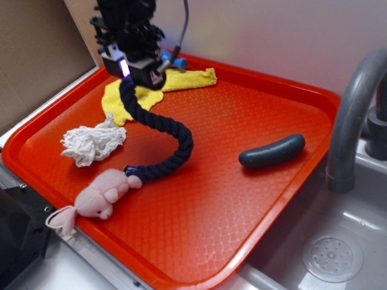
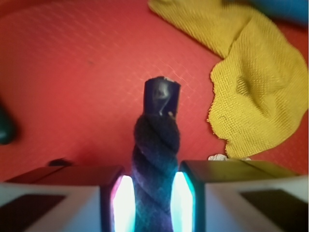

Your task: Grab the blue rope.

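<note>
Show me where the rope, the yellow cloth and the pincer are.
rope [image 1: 172, 130]: exterior view, middle of its curve.
yellow cloth [image 2: 256, 82]: wrist view, centre of the fabric.
pincer [image 2: 153, 193]: wrist view, between the fingertips.

Kitchen sink area: grey faucet [image 1: 354, 115], steel basin with drain [image 1: 331, 258], red tray [image 1: 242, 121] alongside.

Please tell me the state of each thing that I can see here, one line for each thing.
claw: shut on the blue rope, raised above the tray
blue rope: one end lifted, other end lying on the tray
yellow cloth: crumpled, flat on the tray
white rag: bunched up
pink plush toy: lying on its side
dark sausage: lying loose, untouched
orange tray: flat beside the sink
</note>
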### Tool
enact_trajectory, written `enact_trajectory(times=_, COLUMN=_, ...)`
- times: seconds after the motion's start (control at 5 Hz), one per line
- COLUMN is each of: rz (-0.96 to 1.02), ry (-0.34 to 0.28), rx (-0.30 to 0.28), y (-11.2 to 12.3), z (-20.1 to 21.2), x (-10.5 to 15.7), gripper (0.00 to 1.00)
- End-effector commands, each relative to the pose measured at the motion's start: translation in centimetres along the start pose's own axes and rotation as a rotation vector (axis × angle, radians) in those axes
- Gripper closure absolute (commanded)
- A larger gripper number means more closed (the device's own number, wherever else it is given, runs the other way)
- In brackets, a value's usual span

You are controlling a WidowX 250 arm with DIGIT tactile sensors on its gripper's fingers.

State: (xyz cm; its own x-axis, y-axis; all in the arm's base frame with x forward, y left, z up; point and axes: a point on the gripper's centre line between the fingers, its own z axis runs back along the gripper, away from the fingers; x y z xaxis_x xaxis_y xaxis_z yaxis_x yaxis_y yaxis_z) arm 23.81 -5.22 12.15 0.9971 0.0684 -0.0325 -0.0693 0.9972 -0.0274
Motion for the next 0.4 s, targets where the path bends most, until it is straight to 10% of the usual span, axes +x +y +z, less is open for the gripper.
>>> enact_trajectory(times=0.0, rz=0.108, ry=-0.023, rx=-0.116, y=1.62, z=4.05, x=0.46, gripper=1.0)
enact_trajectory(times=0.2, rz=0.149, ry=0.023, rx=-0.085, y=1.88, z=3.6, x=0.93, gripper=1.0)
